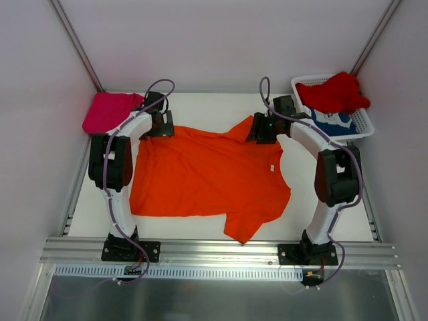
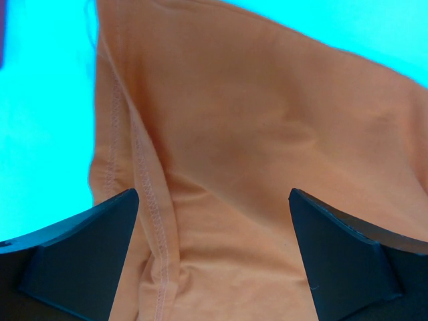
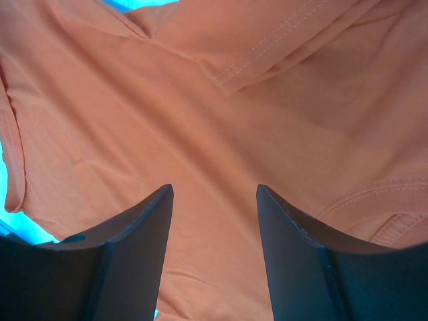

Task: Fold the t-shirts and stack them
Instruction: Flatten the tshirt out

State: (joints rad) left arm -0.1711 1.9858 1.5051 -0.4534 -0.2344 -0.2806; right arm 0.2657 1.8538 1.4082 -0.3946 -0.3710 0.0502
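The bright orange t-shirt [image 1: 207, 174] lies spread on the table, collar to the right. My left gripper [image 1: 159, 124] is open at its far left corner; the left wrist view shows the hemmed edge [image 2: 144, 194] between its fingertips [image 2: 114, 221]. My right gripper [image 1: 259, 128] is open over the far shoulder; the right wrist view shows orange cloth [image 3: 214, 134] under its fingertips [image 3: 157, 207]. The magenta-pink t-shirt [image 1: 108, 111] lies folded at the far left. The red t-shirt [image 1: 334, 92] and the blue t-shirt [image 1: 333, 122] are in the basket.
The white lattice basket [image 1: 364, 124] stands at the far right corner. Grey walls close in the table on three sides. A metal rail [image 1: 221, 249] runs along the near edge by the arm bases.
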